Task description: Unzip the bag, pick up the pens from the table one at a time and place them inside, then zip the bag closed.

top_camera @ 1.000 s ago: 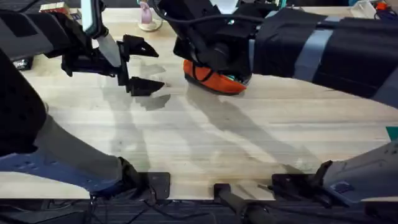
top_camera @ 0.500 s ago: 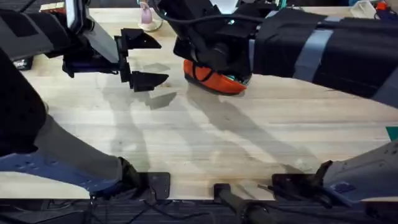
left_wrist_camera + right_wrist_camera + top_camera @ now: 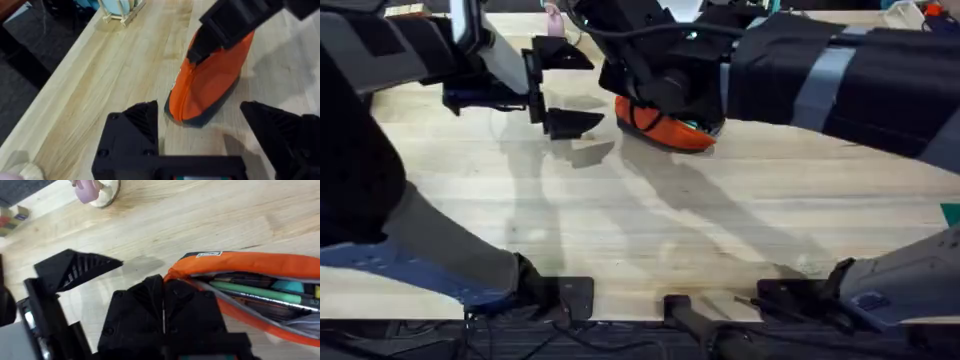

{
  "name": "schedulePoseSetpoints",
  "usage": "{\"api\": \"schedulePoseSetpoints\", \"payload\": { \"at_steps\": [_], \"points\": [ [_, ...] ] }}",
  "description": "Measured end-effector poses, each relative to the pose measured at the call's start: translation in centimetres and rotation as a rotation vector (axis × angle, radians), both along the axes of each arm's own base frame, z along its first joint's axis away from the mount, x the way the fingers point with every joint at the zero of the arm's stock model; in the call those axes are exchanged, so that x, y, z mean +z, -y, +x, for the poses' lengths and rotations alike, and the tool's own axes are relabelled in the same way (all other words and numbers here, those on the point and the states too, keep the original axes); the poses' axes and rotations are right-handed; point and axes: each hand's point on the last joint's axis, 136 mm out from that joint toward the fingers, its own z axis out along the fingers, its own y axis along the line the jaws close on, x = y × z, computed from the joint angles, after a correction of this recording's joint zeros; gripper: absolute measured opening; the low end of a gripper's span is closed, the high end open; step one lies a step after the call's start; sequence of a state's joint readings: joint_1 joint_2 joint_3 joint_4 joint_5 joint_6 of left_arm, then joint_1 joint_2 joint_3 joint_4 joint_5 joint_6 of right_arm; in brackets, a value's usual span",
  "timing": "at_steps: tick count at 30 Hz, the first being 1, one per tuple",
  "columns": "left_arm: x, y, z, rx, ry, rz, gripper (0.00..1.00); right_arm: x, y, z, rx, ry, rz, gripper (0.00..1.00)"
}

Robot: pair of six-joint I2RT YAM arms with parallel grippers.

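The orange bag (image 3: 682,134) with a navy bottom band lies at the back middle of the table (image 3: 620,220). My right gripper (image 3: 162,287) is shut on the bag's near end, at the top by the zipper, and my right arm covers most of the bag from above. In the right wrist view the bag (image 3: 240,262) gapes open, with a mint-green pen (image 3: 255,292) and other sticks lying inside. My left gripper (image 3: 590,90) hangs open just left of the bag, apart from it. In the left wrist view the bag (image 3: 210,85) stands between the spread fingers (image 3: 135,125).
A pink object on a round pale base (image 3: 555,25) stands at the table's back edge, behind my left gripper. A light wooden rack (image 3: 120,10) sits farther back. Something teal (image 3: 950,212) shows at the right edge.
My left gripper has moved right, toward the bag, and slightly toward the back, staying open. The right arm and the bag have not moved.
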State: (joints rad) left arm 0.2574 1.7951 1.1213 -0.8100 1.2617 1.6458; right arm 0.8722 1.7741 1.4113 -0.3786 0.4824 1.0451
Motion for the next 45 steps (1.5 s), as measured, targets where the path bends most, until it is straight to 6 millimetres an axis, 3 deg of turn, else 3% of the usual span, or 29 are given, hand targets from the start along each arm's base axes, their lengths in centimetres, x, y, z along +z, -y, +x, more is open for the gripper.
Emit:
{"api": "schedulePoseSetpoints", "payload": {
  "at_steps": [12, 21, 33, 36, 39, 41, 43, 45],
  "points": [
    [-3.7, 4.0, 1.5, -0.060, -0.121, -0.033, 0.993, 0.0, 0.0, 0.0, 0.000, 0.000, 0.000, 0.031],
    [-5.1, 7.1, 1.9, -0.105, -0.178, -0.046, 0.993, 0.0, 0.0, 0.0, 0.000, 0.000, 0.000, 0.030],
    [-5.6, 7.1, 2.2, -0.076, -0.228, -0.023, 0.984, 0.0, 0.0, 0.0, 0.000, 0.000, 0.000, 0.030],
    [-5.8, 7.0, 2.2, -0.068, -0.239, -0.014, 0.839, 0.0, 0.0, 0.0, 0.000, 0.000, 0.000, 0.030],
    [-5.9, 7.0, 2.2, -0.066, -0.243, -0.014, 0.598, 0.0, 0.0, 0.0, 0.000, 0.000, 0.000, 0.030],
    [-5.9, 7.0, 2.3, -0.064, -0.247, -0.015, 0.379, 0.0, 0.0, 0.0, 0.000, 0.000, 0.000, 0.030],
    [-5.9, 7.0, 2.3, -0.062, -0.248, -0.015, 0.091, -0.1, 0.0, -0.1, 0.001, -0.003, -0.003, 0.029],
    [-5.9, 7.0, 2.3, -0.061, -0.251, -0.015, 0.051, -0.1, 0.1, -0.1, 0.001, -0.004, -0.003, 0.029]
  ]
}}
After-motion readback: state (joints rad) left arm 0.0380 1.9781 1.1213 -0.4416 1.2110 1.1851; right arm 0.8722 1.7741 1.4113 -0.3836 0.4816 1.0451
